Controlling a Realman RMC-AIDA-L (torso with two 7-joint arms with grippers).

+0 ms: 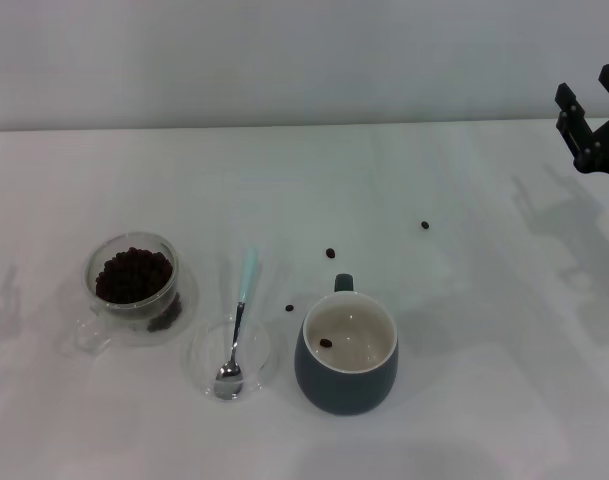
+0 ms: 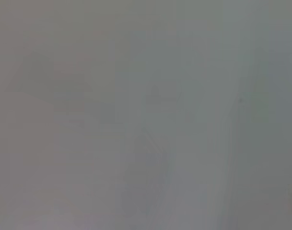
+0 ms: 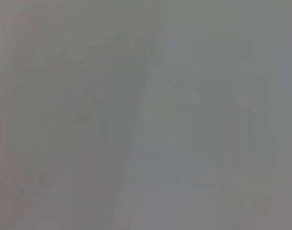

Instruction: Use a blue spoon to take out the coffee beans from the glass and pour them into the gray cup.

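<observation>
The blue spoon (image 1: 238, 325) lies with its metal bowl in a flat clear glass dish (image 1: 200, 352) and its pale blue handle pointing to the far side. The glass (image 1: 134, 285) full of coffee beans (image 1: 132, 274) stands left of it. The gray cup (image 1: 346, 356) stands right of the dish, handle to the far side, with one bean inside. My right gripper (image 1: 587, 98) is open and empty at the far right edge, well away from all of them. My left gripper is out of view. Both wrist views show only blank surface.
Loose beans lie on the white table: one near the cup handle (image 1: 330, 253), one farther right (image 1: 424, 225), one between dish and cup (image 1: 290, 308). The table's far edge (image 1: 284, 127) meets a pale wall.
</observation>
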